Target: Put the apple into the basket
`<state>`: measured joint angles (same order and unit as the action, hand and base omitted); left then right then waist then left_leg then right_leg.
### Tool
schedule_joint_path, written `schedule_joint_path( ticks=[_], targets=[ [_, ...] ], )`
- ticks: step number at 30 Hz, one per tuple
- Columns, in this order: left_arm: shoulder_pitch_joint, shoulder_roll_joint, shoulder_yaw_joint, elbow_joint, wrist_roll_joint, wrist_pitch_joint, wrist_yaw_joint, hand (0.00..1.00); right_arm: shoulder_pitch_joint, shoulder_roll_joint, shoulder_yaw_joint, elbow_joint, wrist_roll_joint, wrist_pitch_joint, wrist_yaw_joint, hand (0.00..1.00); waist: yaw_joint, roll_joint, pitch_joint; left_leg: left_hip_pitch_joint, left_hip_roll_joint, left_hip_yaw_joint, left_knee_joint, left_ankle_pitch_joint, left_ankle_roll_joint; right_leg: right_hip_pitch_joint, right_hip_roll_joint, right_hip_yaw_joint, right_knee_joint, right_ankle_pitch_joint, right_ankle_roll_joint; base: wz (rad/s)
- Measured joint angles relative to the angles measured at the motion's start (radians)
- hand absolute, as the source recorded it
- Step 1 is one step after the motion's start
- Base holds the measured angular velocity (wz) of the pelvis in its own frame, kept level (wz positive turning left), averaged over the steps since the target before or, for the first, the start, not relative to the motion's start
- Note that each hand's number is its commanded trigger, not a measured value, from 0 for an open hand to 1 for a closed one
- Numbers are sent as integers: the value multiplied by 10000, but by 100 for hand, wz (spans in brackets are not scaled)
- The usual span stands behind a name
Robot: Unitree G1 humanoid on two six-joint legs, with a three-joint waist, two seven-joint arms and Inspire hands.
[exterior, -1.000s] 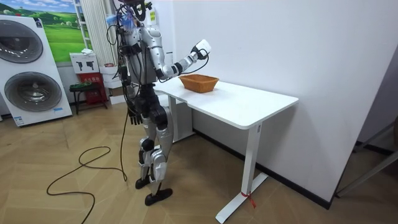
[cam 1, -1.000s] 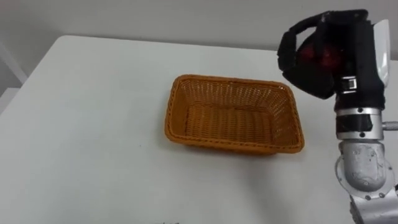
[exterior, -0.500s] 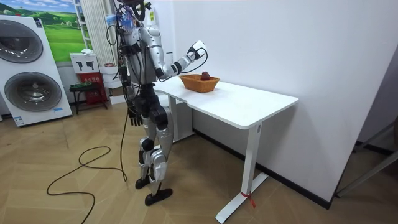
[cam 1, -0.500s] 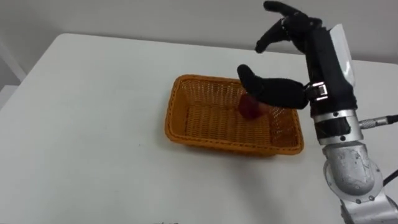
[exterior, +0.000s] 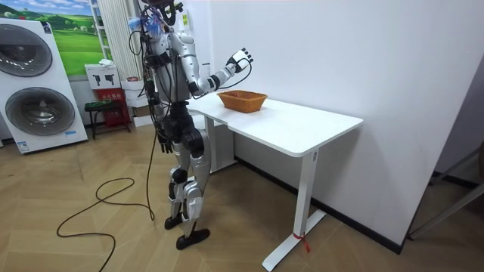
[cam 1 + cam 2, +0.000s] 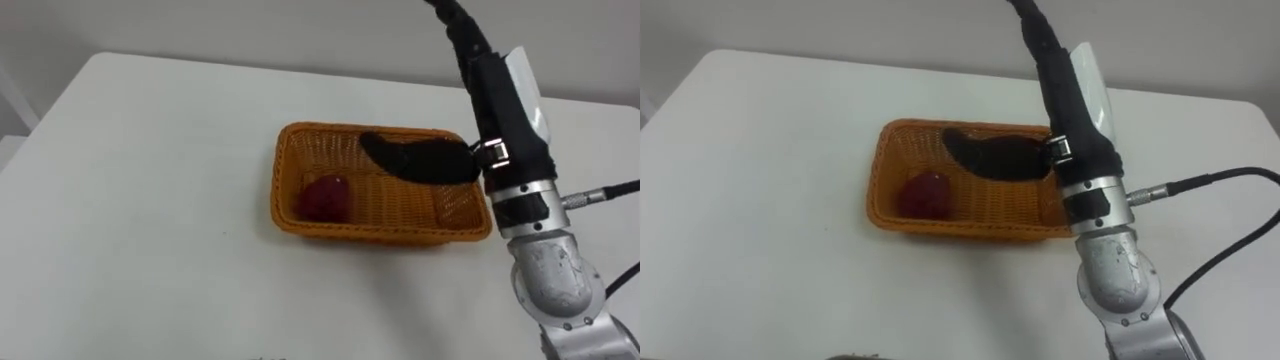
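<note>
Apple (image 6: 322,198) lay in the left part of the wicker basket (image 6: 300,135) on the white surface (image 6: 140,180). Right hand (image 6: 492,110) hung over the basket's right end, released, fingers (image 6: 462,30) straight, thumb stretched above the basket's inside, clear of the apple. Left hand (image 5: 161,140) hung beside the standing robot's hip, its state unreadable.
</note>
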<state>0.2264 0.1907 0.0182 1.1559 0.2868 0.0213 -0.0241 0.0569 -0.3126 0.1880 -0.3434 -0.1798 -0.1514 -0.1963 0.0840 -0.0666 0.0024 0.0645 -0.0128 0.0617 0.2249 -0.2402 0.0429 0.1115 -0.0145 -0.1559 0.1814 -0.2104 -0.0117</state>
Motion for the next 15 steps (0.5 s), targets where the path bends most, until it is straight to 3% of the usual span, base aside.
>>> schedule_joint_path(
  ticks=[5,12,15],
  targets=[
    [76,13,197,-16,8,-12,185,0,11,5,-769,-1,-6,-6,-484,0,-67,0,-4,19,-1,0,-12,0,0,9,8,15,8,0,0,1],
    [473,13,796,58,-5,-116,381,0,15,-7,-3206,33,631,-53,-2565,0,-378,-57,-48,182,-7,-73,-33,0,1,185,7,-95,-6,0,1,3],
    [821,7,1272,51,3,-267,698,0,20,-27,-4390,268,1304,-460,-3684,0,-608,-101,-69,181,-48,-85,-31,0,0,252,7,-141,-118,1,3,2]
  ],
)
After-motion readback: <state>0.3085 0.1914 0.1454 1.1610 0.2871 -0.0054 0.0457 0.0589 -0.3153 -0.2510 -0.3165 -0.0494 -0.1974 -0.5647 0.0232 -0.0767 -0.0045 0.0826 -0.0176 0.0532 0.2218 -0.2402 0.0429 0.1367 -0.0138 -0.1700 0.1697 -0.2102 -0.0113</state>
